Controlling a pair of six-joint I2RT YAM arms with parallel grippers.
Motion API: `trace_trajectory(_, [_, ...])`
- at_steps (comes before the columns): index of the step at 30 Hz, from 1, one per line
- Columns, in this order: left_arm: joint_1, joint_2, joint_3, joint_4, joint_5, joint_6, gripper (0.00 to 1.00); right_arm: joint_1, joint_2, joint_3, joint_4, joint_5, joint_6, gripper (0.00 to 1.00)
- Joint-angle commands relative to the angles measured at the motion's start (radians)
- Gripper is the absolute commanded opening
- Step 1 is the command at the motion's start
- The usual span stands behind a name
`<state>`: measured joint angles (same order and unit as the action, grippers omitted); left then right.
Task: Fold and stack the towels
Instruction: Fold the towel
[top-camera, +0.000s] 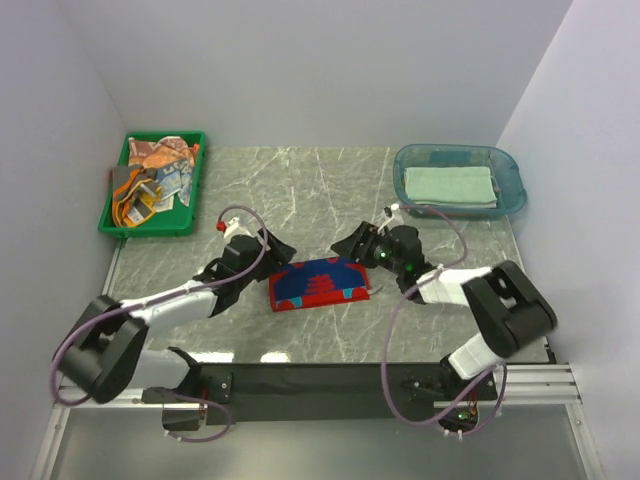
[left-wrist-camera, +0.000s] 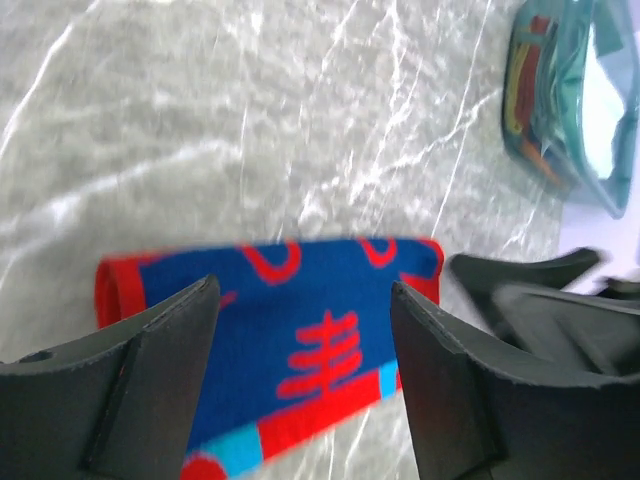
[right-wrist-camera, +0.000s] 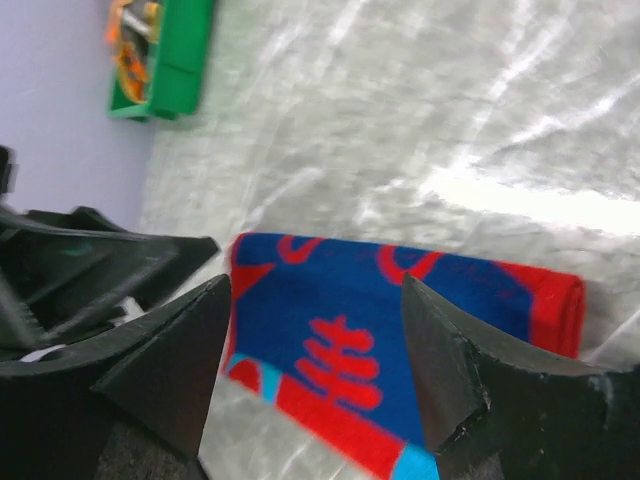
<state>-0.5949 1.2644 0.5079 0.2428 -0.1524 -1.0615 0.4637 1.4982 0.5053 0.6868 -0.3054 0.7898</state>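
Nearest the overhead camera, the two arm bases sit on a black rail at the table's (top-camera: 300, 185) near edge. Both arms reach in toward the red towel (top-camera: 320, 283) with its blue pattern, which lies folded into a flat rectangle at the middle of the marble top. The left gripper (top-camera: 278, 245) is at the towel's left end and the right gripper (top-camera: 352, 242) at its right end, each with fingers splayed apart and clasping nothing. A green tray (top-camera: 112, 205) at the far left holds a loose heap of crumpled towels (top-camera: 155, 175) (orange, grey and tan show). A clear blue tub (top-camera: 512, 178) at the far right holds a pale green towel (top-camera: 450, 185) folded flat.

From the left wrist, the left gripper (left-wrist-camera: 300, 295) hangs released, its two dark fingers (left-wrist-camera: 160, 370) spread wide above the red towel (left-wrist-camera: 270, 345), which runs across beneath them. The right gripper (left-wrist-camera: 540, 290) sits just past the towel's far end, and the tub (left-wrist-camera: 575, 130) is a blur at the upper right.

From the right wrist, the right gripper (right-wrist-camera: 315, 290) is likewise unclenched over the towel (right-wrist-camera: 400, 330), whose rolled red fold edge faces right. The left gripper (right-wrist-camera: 100, 265) shows dark at the left, and the tray (right-wrist-camera: 180, 60) at the top corner.
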Motion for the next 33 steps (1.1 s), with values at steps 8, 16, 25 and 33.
trace_trajectory(8, [0.119, 0.312, -0.147, 0.516, 0.097, -0.051, 0.72, -0.013, 0.350, -0.040, 0.420, 0.084, 0.080, 0.76])
trace_trajectory(16, [0.139, 0.189, -0.169, 0.431, 0.074, -0.014, 0.75, -0.034, 0.197, -0.082, 0.349, 0.052, 0.029, 0.76])
trace_trajectory(25, [-0.034, -0.131, -0.121, 0.081, 0.031, -0.027, 0.73, 0.038, -0.006, -0.211, 0.361, 0.077, 0.078, 0.76])
trace_trajectory(33, [-0.123, -0.114, -0.267, 0.044, 0.036, -0.144, 0.45, 0.076, 0.152, -0.344, 0.601, 0.097, 0.163, 0.74])
